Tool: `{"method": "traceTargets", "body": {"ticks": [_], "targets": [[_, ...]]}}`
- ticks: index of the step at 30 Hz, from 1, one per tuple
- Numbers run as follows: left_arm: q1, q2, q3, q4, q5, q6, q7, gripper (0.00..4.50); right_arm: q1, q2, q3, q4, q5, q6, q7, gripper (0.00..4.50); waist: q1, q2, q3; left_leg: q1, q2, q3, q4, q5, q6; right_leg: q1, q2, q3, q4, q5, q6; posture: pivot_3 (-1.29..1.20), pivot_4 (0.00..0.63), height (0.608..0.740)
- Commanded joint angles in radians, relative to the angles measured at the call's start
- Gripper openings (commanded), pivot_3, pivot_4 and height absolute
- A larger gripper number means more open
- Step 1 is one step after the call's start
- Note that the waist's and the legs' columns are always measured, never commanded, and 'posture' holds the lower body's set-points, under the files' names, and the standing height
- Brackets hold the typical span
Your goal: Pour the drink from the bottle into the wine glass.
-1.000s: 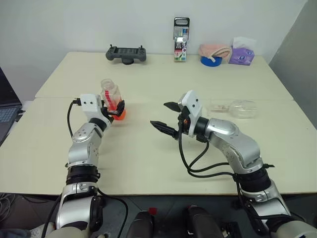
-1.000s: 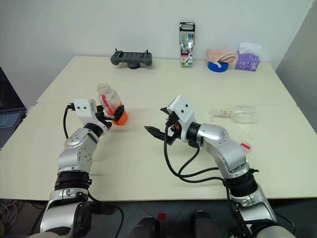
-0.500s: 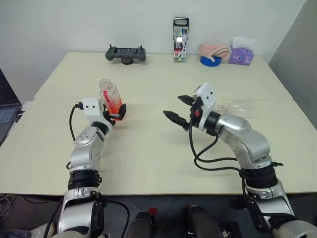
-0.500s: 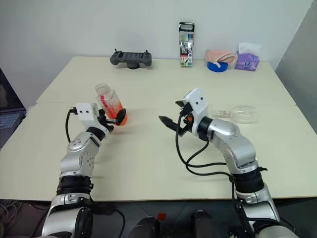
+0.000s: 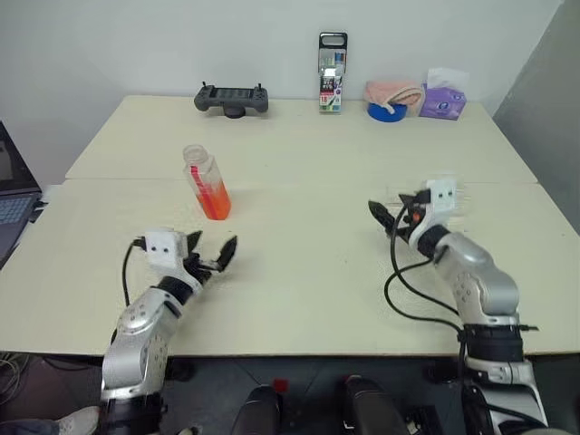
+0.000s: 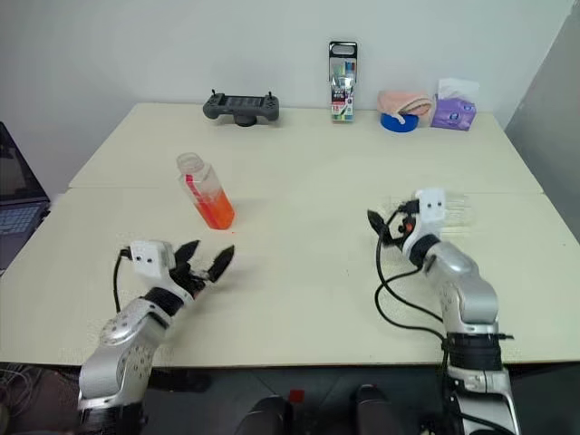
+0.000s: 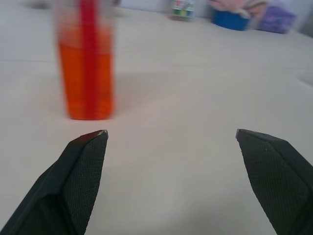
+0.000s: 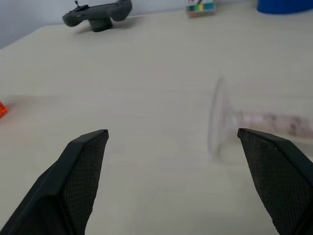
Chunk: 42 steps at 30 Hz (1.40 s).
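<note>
Left pincer (image 5: 220,255) back off bottle (image 5: 207,184); controller (image 5: 231,98) beyond.

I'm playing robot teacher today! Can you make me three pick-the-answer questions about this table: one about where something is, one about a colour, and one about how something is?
1. Where is the game controller?
A. at the table's far edge
B. beside the bottle
C. in a gripper

2. What colour is the drink?
A. green
B. orange-red
C. blue

3. How is the wine glass?
A. upright
B. lying on its side
C. upside down

Answers: 1 A, it sits by the wall. 2 B, the bottle shows orange-red. 3 B, its foot faces sideways, stem level.
</note>
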Motion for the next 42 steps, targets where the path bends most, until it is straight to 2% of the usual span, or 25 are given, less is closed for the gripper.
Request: {"method": "traceTargets", "body": {"ticks": [1, 6, 13, 18, 23, 32, 36, 37, 38, 42], "targets": [[-0.001, 0.033, -0.092, -0.099, -0.006, 0.032, -0.069, 4.49, -0.011, 0.083, -0.122, -0.104, 0.156, 0.078, -0.1, 4.5, -0.001, 0.001, 0.0, 0.0, 0.0, 0.0, 0.0, 0.0, 0.0, 0.0, 0.0, 0.0, 0.0, 0.0, 0.0, 0.0, 0.15, 0.74], [-0.035, 0.008, -0.164, -0.049, 0.038, -0.019, -0.09, 4.49, -0.099, 0.179, -0.252, -0.009, 0.295, 0.097, -0.226, 4.5, -0.001, 0.002, 0.0, 0.001, 0.0, 0.001, 0.0, 0.0, 0.0, 0.0, 0.001, 0.0, 0.0, -0.001, 0.001, 0.0, 0.15, 0.74], [-0.077, -0.021, -0.18, -0.04, 0.043, -0.005, -0.076, 4.49, -0.227, 0.253, -0.414, 0.157, 0.535, 0.106, -0.351, 4.5, -0.002, 0.002, 0.0, 0.001, 0.001, 0.001, 0.0, 0.0, 0.001, 0.0, 0.001, 0.0, 0.0, 0.0, -0.001, 0.0, 0.15, 0.74], [-0.102, -0.026, -0.169, -0.026, 0.046, -0.003, -0.067, 4.49, -0.28, 0.233, -0.395, 0.3, 0.518, 0.055, -0.329, 4.5, -0.003, 0.003, 0.0, 0.0, 0.001, 0.002, 0.0, 0.0, 0.001, 0.0, 0.001, 0.001, 0.0, 0.0, -0.001, 0.0, 0.15, 0.74], [-0.101, -0.013, -0.144, -0.035, 0.033, 0.004, -0.067, 4.49, -0.338, 0.22, -0.441, 0.441, 0.514, -0.069, -0.365, 4.5, -0.003, 0.003, 0.0, 0.0, 0.001, 0.002, 0.0, 0.0, 0.001, 0.0, 0.001, 0.001, 0.0, 0.0, -0.001, 0.0, 0.15, 0.74], [-0.078, -0.001, -0.144, -0.068, 0.03, 0.014, -0.063, 4.49, -0.389, 0.204, -0.52, 0.595, 0.589, -0.194, -0.302, 4.5, -0.003, 0.003, 0.0, 0.001, 0.001, 0.003, -0.001, 0.0, 0.001, 0.0, 0.002, 0.002, -0.001, 0.0, -0.001, 0.0, 0.15, 0.74], [-0.079, -0.001, -0.14, -0.075, 0.03, 0.02, -0.056, 4.5, -0.442, 0.172, -0.545, 0.731, 0.587, -0.257, -0.268, 3.63, -0.005, 0.004, 0.0, 0.001, 0.001, 0.004, -0.001, 0.0, 0.001, 0.0, 0.002, 0.003, -0.001, 0.0, -0.001, 0.0, 0.15, 0.74], [-0.081, 0.0, -0.138, -0.076, 0.029, 0.022, -0.055, 4.5, -0.455, 0.163, -0.55, 0.755, 0.593, -0.262, -0.255, 3.11, -0.005, 0.004, 0.0, 0.001, 0.001, 0.004, -0.001, 0.0, 0.001, 0.0, 0.002, 0.003, -0.001, 0.0, -0.001, 0.0, 0.15, 0.74], [-0.081, 0.001, -0.135, -0.074, 0.03, 0.022, -0.055, 4.5, -0.473, 0.15, -0.548, 0.797, 0.584, -0.274, -0.241, 2.89, -0.005, 0.004, 0.0, 0.001, 0.001, 0.004, -0.001, 0.0, 0.001, 0.0, 0.002, 0.003, -0.001, 0.0, -0.001, 0.0, 0.15, 0.74], [-0.082, 0.008, -0.136, -0.072, 0.042, 0.021, -0.058, 4.5, -0.524, 0.113, -0.545, 0.93, 0.545, -0.344, -0.214, 1.49, -0.005, 0.004, 0.001, 0.001, 0.001, 0.005, -0.001, 0.0, 0.001, 0.0, 0.002, 0.004, -0.001, 0.001, -0.002, 0.0, 0.15, 0.74]]}}
